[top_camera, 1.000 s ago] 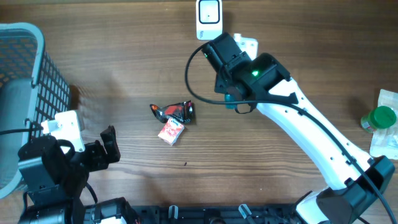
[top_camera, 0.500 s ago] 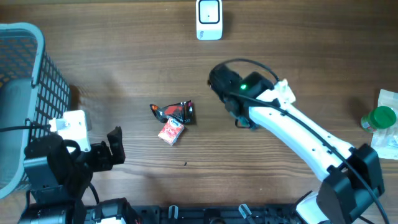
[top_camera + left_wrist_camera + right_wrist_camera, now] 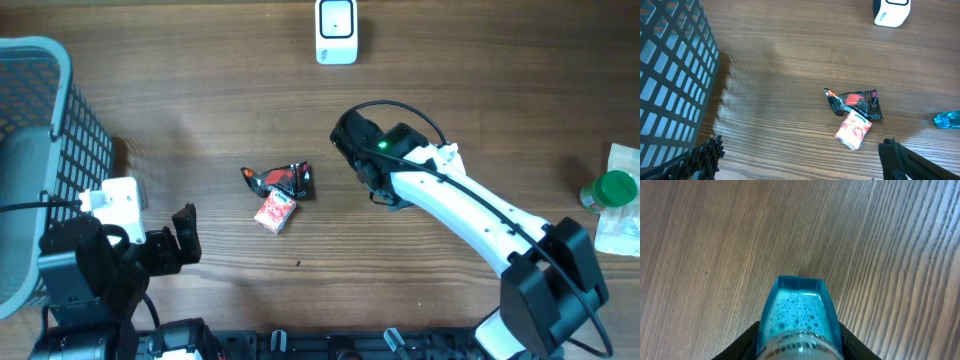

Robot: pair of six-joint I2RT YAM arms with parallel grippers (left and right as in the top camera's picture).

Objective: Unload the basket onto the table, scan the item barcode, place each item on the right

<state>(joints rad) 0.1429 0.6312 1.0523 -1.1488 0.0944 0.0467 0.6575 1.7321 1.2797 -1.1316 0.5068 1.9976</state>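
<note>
blue bottle (image 3: 799, 330) of bubbly liquid (image 3: 800, 305), between fingers (image 3: 746, 342)

Bottle (image 3: 800, 315): blue, translucent, bubbly liquid inside, is held in the right gripper well apart from the scanner (image 3: 337, 30), which is sitting white and untouched.

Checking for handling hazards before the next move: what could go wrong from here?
The right tool grips the blue bottle with much of it sticking out past the fingers; a loose hold could let it drop and roll on the table. The bottle sits well away from the scanner, so its barcode likely cannot be read there.
</note>
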